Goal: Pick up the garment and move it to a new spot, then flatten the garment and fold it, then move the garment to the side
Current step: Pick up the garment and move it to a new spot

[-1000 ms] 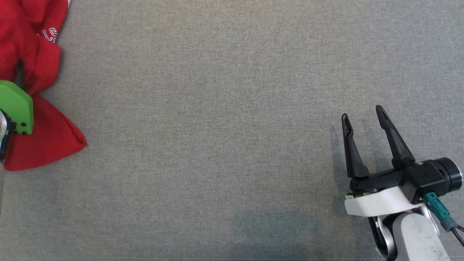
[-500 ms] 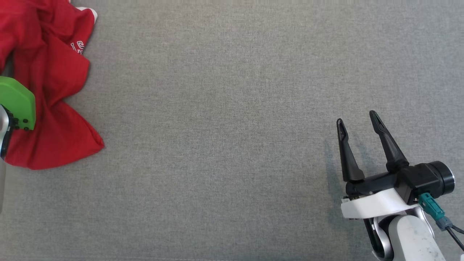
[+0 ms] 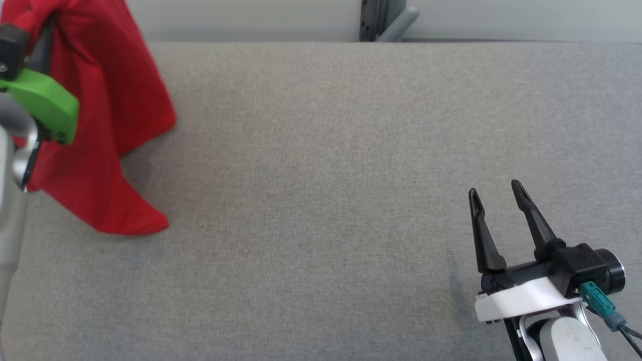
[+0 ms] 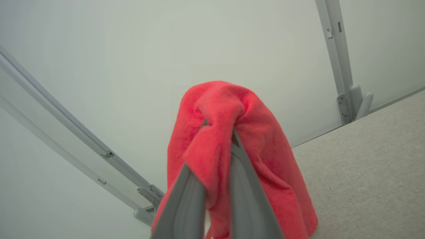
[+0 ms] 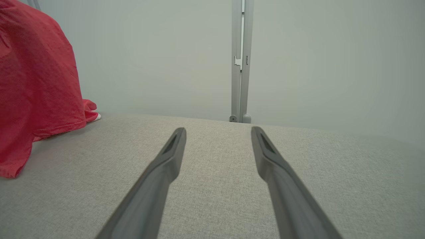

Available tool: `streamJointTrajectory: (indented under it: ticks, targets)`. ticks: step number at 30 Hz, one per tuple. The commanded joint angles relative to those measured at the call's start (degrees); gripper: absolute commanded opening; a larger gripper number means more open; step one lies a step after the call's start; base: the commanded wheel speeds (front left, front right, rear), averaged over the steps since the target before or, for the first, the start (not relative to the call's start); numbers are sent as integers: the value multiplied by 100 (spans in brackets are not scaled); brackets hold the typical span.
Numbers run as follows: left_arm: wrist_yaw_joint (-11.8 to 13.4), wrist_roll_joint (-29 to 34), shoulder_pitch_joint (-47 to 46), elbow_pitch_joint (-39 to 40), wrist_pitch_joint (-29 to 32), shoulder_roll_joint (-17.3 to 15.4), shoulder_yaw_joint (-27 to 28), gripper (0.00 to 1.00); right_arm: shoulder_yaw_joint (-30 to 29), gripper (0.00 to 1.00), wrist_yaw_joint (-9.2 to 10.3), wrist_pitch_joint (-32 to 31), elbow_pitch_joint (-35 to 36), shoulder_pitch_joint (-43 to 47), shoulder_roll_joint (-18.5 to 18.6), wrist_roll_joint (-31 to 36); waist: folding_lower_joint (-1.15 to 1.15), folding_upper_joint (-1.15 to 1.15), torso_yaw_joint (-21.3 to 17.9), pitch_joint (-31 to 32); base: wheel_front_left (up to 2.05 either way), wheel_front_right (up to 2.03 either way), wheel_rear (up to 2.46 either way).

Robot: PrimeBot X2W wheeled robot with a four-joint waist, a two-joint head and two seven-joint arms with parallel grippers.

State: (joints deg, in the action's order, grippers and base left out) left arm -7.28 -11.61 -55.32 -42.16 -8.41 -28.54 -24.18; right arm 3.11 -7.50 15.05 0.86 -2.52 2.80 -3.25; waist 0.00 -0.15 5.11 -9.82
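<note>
Step one: lifting, relocating. Pinched at its bunched top in the nearly closed left gripper [image 4: 219, 125]: red garment [image 4: 269, 159], hanging below the grip, hem seemingly resting on grey table [image 3: 321, 200]. Right gripper [image 3: 495, 189] spread wide, empty, well apart from cloth. Next, probably: carry toward table centre, lower, release.

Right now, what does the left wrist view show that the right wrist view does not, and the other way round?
Left wrist view: the left gripper shut on a bunched fold of the red garment, cloth draping down around it. Right wrist view: the right gripper open above the grey table, and the garment's lower edge lying on the table. Shared: the garment, the table, the pale wall and a grey post.
</note>
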Motion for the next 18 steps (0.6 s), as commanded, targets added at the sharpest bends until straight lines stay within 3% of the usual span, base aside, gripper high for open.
streamJointTrajectory:
  ticks: [1, 7, 13, 18]
  targets:
    - [-5, -15, -22, 202, 35, 79, -62, 0, -32, 100, 2, 16, -31, 129, 16, -45, 0, 15, -227, 452, 0, 0, 0]
    - [-2, -127, 231, 1041, 231, 470, -345, 0, -17, 100, 2, 16, -114, 374, 16, -132, 0, 15, -483, 869, 0, 0, 0]
    - [163, -402, 592, 1845, 249, 1226, -543, 0, -44, 100, 2, 17, -60, 419, 16, -190, 0, 15, -759, 942, 0, 0, 0]
    - [286, -583, 904, 2030, 124, 1727, -674, 0, -71, 100, 2, 16, -32, 357, 16, -231, 0, 15, -967, 804, 0, 0, 0]
